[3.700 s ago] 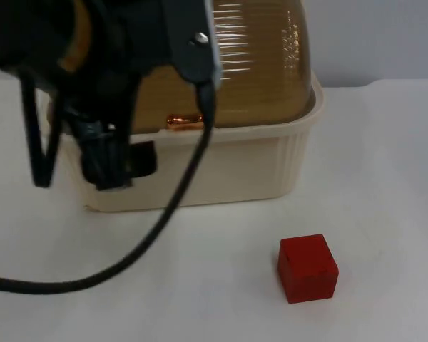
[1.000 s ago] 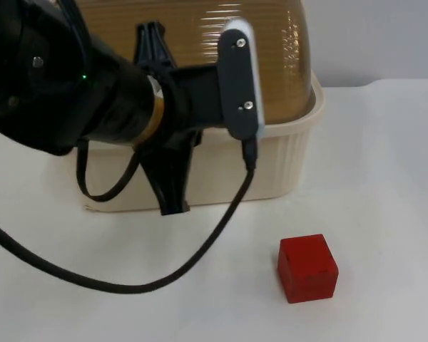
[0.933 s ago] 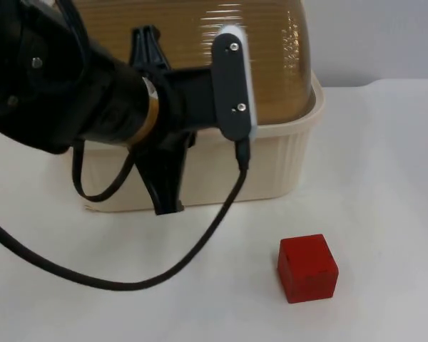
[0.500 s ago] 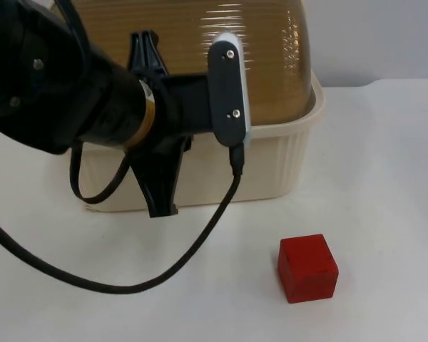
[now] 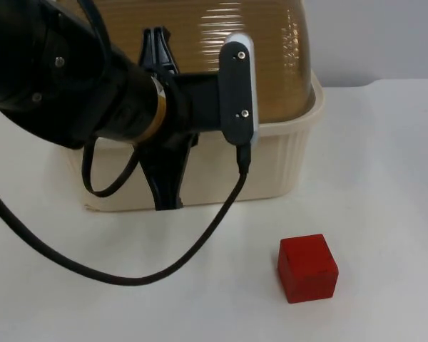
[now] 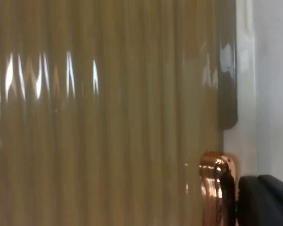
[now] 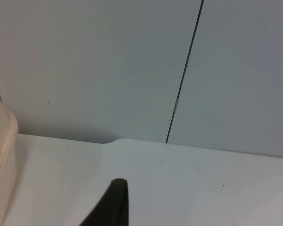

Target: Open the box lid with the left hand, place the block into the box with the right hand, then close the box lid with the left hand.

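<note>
A: What's changed?
B: Since a few seconds ago your left arm has swung round and now reaches across the front of the box [image 5: 271, 164]; in the last half second it nudged a bit to the right. The lid [image 5: 264, 57] is down, same as before. So step one, opening, looks barely begun.

A: Left tool?
B: The left tool [image 6: 263, 203] sits just beside the copper handle [image 6: 216, 188] on the ribbed amber lid, maybe touching. It's pressed together, but can't tell if it's holding anything yet.

A: Right tool?
B: The right tool [image 7: 112, 207] waits over the surface [image 5: 385, 178], facing the grey partition wall [image 7: 108, 70]. Its state can't be told, and nothing is seen in it.

A: Block?
B: The red block [image 5: 307, 268] stands on the surface in front of the box, well apart from both tools, untouched. You'll likely need the handle gripped and the lid lifted first.
</note>
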You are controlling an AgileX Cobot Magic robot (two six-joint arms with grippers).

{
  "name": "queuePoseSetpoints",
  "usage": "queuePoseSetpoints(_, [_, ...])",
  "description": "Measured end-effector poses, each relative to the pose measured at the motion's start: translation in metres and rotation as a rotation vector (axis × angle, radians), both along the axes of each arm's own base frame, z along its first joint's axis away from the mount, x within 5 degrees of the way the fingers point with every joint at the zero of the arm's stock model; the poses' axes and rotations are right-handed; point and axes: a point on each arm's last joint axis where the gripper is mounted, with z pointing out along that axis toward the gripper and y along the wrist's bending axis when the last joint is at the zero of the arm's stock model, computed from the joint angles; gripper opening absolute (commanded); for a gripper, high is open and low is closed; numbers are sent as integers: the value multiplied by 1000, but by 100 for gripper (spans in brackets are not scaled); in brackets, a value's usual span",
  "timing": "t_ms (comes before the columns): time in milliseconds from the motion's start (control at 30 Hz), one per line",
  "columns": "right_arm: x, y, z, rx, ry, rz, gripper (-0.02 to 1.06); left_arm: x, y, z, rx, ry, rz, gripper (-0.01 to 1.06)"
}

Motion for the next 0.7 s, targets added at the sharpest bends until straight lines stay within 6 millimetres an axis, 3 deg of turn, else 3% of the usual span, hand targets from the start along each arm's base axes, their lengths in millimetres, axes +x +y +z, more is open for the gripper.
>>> queuePoseSetpoints(700, [0,0,0,-4,0,1,105,5,8,4,48,-64,72,0])
